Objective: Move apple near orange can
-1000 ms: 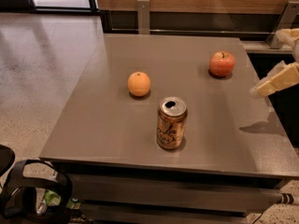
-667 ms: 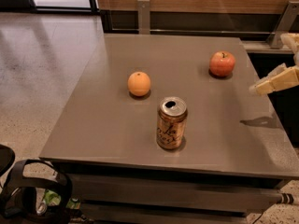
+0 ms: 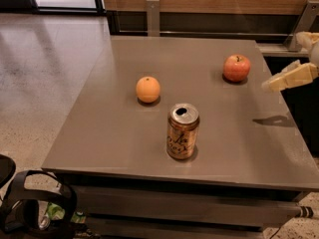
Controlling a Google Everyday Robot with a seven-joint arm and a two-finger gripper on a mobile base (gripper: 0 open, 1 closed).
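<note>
**A:** Where does everything stand, starting from the near side?

**B:** Nearest on the worktop point(image 3: 114, 133) is the orange can point(image 3: 183, 132). It is upright, with its long axis vertical and the opened silver top facing up. A little farther and to the left lies a plain orange fruit point(image 3: 148, 89). At the right edge the pincer point(image 3: 289, 77) hangs above the worktop and holds nothing; it is wide open. The apple point(image 3: 236, 67) is farthest, at the far right, well apart from the can.

**A:** Which way does the apple point?

**B:** Its stem points up, so its axis is vertical. It is nearly round, so it has no real long axis.

**A:** How to do this step well?

**B:** I judge the step is the approach to the apple. The pincer should go a little farther and to the left, come over the apple, and close gently across its widest part, because it may roll. Then it should carry the apple to the near side and put it just beside the can, not touching it.
</note>
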